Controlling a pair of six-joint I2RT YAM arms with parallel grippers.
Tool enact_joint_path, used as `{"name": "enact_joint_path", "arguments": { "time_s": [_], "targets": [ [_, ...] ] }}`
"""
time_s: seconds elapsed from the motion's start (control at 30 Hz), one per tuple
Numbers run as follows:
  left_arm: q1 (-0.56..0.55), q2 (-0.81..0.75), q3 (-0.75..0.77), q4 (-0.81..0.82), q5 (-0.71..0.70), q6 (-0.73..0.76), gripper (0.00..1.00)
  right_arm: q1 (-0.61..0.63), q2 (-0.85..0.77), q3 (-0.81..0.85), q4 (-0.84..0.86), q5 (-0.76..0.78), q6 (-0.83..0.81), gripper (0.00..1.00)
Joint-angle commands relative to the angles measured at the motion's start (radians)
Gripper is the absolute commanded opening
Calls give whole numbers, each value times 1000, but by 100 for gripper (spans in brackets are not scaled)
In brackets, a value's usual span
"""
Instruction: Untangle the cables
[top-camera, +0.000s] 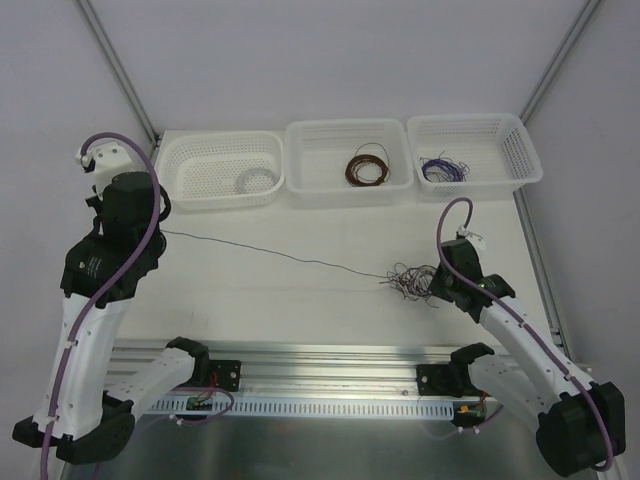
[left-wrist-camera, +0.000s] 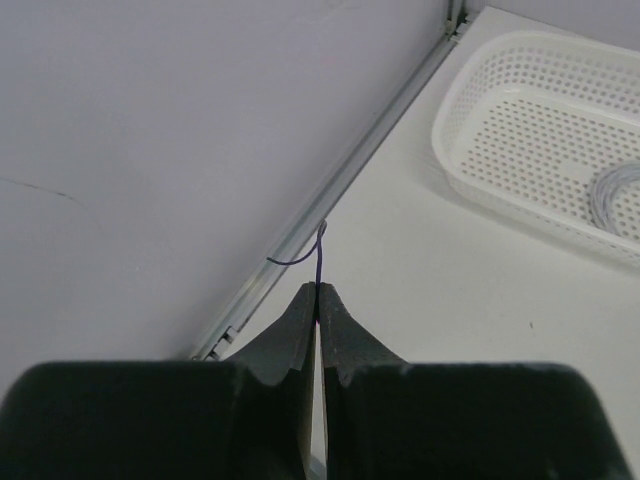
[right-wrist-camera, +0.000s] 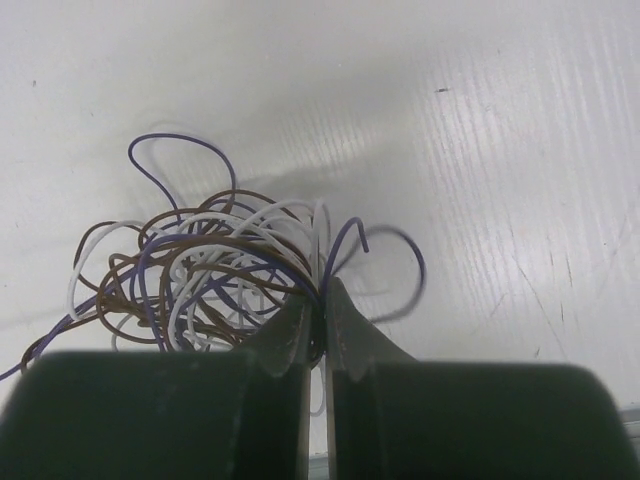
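Note:
The cables (top-camera: 408, 280) lie as a small scribbly tangle of purple, brown and white wires on the table at right of centre. My right gripper (top-camera: 436, 283) is shut on the tangle's right edge. The right wrist view shows the jaws (right-wrist-camera: 321, 305) pinching several strands, with the loops (right-wrist-camera: 200, 270) spreading out to the left. One thin purple wire (top-camera: 270, 252) runs taut from the tangle across the table to my left gripper (top-camera: 160, 231). That gripper (left-wrist-camera: 318, 292) is shut on the wire, and the short end (left-wrist-camera: 318, 255) sticks out past the tips.
Three white baskets stand along the back. The left basket (top-camera: 190, 170) holds a white coil (top-camera: 255, 181), the middle basket (top-camera: 320, 165) a brown coil (top-camera: 367, 168), the right basket (top-camera: 500, 150) loose purple wires (top-camera: 443, 168). A metal frame rail (left-wrist-camera: 300, 235) runs just beyond the left gripper.

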Motion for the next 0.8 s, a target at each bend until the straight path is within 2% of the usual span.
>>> {"name": "enact_joint_path", "arguments": {
  "time_s": [0.0,0.17,0.33,0.43,0.47,0.5,0.57,0.6,0.7,0.77],
  "targets": [
    [32,26,66,-7,-110,84,0,-29,-30,57,-37,-9,-29,2],
    [53,76,135,12,-191,151,0,-52,-22,90,-72,-9,-44,2],
    [73,78,183,52,-151,190,0,-69,-33,104,-74,-40,-69,3],
    [73,52,134,58,132,152,0,-67,-21,108,-43,-136,-104,4],
    [71,34,105,62,281,135,0,-64,-18,108,-32,-159,-110,4],
    [73,24,76,76,373,106,0,-61,-13,102,-9,-178,-125,4],
    [71,1,-39,101,522,86,0,-47,7,96,14,-219,-133,4],
    [71,-3,-82,130,651,61,0,-40,17,91,26,-236,-145,4],
    [71,-13,-256,202,824,21,0,6,76,99,64,-261,-153,4],
    [70,-10,-369,234,886,0,0,49,114,97,81,-247,-156,3]
  ]
}}
